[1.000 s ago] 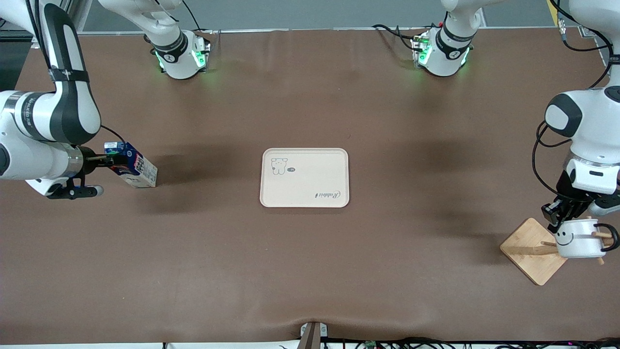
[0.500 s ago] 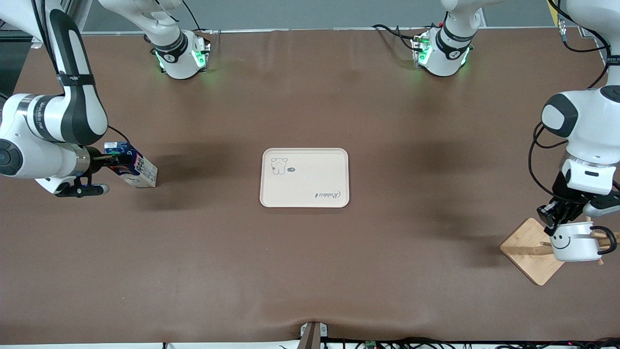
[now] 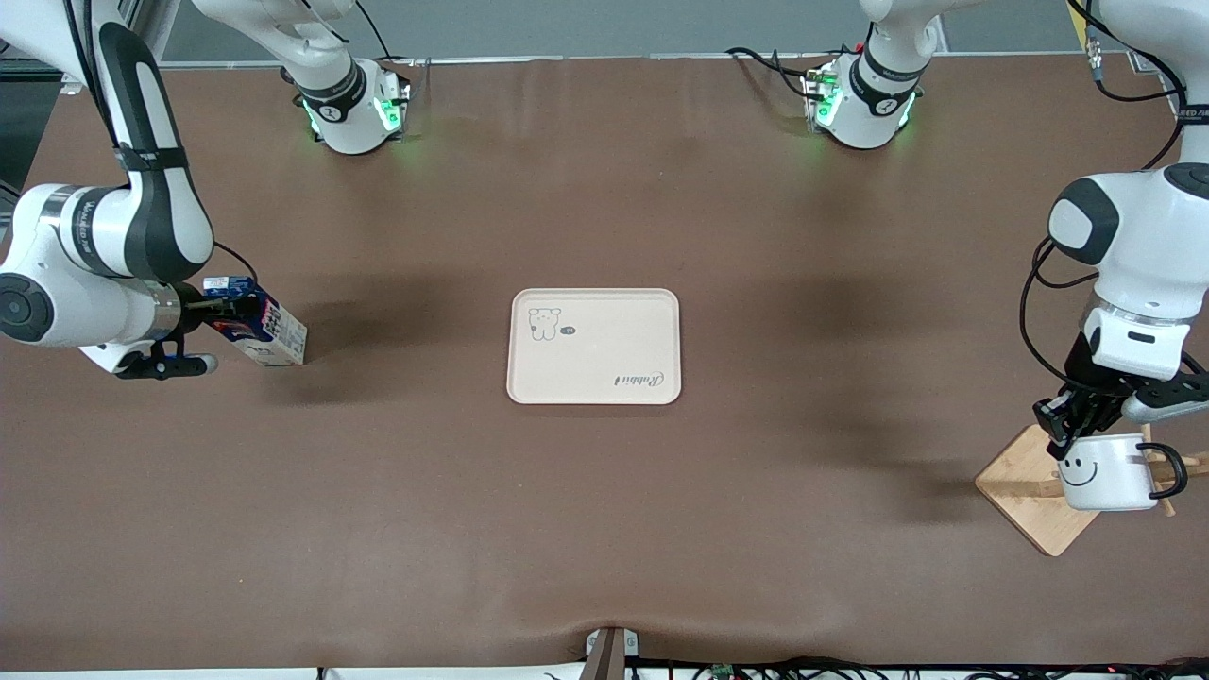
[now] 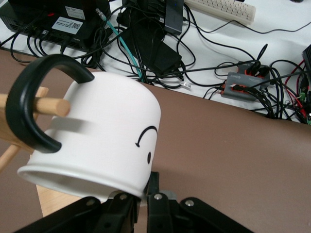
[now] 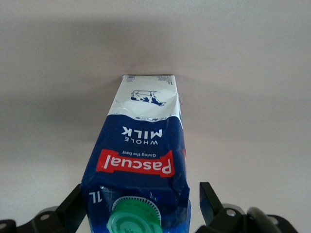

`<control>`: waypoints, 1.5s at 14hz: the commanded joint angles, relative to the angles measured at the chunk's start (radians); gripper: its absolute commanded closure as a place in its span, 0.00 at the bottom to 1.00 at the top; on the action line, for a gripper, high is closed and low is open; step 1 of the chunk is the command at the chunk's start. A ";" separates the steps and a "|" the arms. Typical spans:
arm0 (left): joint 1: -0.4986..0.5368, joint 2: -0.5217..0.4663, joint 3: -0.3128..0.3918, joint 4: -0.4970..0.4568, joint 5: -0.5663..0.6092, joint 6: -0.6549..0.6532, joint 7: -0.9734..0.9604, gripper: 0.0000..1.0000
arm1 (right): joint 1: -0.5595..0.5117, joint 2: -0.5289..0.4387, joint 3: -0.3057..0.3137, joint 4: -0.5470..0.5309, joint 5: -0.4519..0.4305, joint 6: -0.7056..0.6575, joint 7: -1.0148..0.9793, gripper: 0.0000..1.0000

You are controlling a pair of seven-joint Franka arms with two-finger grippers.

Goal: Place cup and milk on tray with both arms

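Note:
The milk (image 3: pixel 264 329) stands on the table toward the right arm's end. My right gripper (image 3: pixel 225 307) is open, with its fingers on either side of the carton's top. In the right wrist view the milk (image 5: pixel 141 145) with its green cap sits between the fingers (image 5: pixel 210 201), with a gap on one side. My left gripper (image 3: pixel 1072 430) is shut on the rim of the cup (image 3: pixel 1103 472), over the wooden stand. In the left wrist view the cup (image 4: pixel 104 136) hangs with its black handle round a wooden peg (image 4: pixel 48 107). The tray (image 3: pixel 604 331) lies bare at the table's middle.
The wooden stand's square base (image 3: pixel 1025 496) sits near the left arm's end of the table, nearer to the front camera than the tray. Cables and boxes (image 4: pixel 160 34) lie past the table edge. Both arm bases stand along the table's back edge.
My left gripper has drawn the cup along the peg toward the table's middle. My right arm has shifted slightly closer round the milk's top.

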 commanded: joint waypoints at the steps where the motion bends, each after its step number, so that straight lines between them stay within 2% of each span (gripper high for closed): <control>1: 0.004 -0.067 -0.032 -0.004 0.010 -0.096 -0.022 1.00 | -0.019 -0.045 0.014 -0.043 -0.018 0.008 -0.006 0.00; 2: 0.002 -0.079 -0.033 -0.004 0.010 -0.122 -0.020 1.00 | -0.019 -0.045 0.015 -0.047 -0.016 0.007 -0.006 0.05; 3: 0.002 -0.088 -0.033 -0.002 0.010 -0.139 -0.020 1.00 | -0.019 -0.045 0.016 -0.047 -0.013 0.007 -0.008 0.21; 5: 0.002 -0.098 -0.061 -0.002 0.001 -0.159 -0.022 1.00 | -0.019 -0.042 0.016 -0.047 -0.012 0.007 -0.006 0.61; 7: 0.004 -0.098 -0.096 -0.001 -0.002 -0.177 -0.022 1.00 | -0.018 -0.040 0.016 -0.044 -0.010 0.005 -0.006 0.79; 11: 0.001 -0.089 -0.188 0.056 -0.005 -0.335 -0.067 1.00 | -0.019 -0.039 0.016 -0.025 -0.007 -0.007 -0.002 0.83; 16: -0.005 -0.040 -0.350 0.117 -0.005 -0.435 -0.455 1.00 | -0.018 -0.031 0.016 0.046 -0.002 -0.080 0.008 0.83; 19: -0.080 -0.004 -0.377 0.140 -0.005 -0.444 -0.664 1.00 | -0.016 -0.026 0.016 0.116 0.020 -0.157 0.008 0.83; 21: -0.154 0.051 -0.378 0.203 -0.020 -0.473 -0.881 1.00 | -0.015 -0.025 0.016 0.135 0.025 -0.171 0.009 0.83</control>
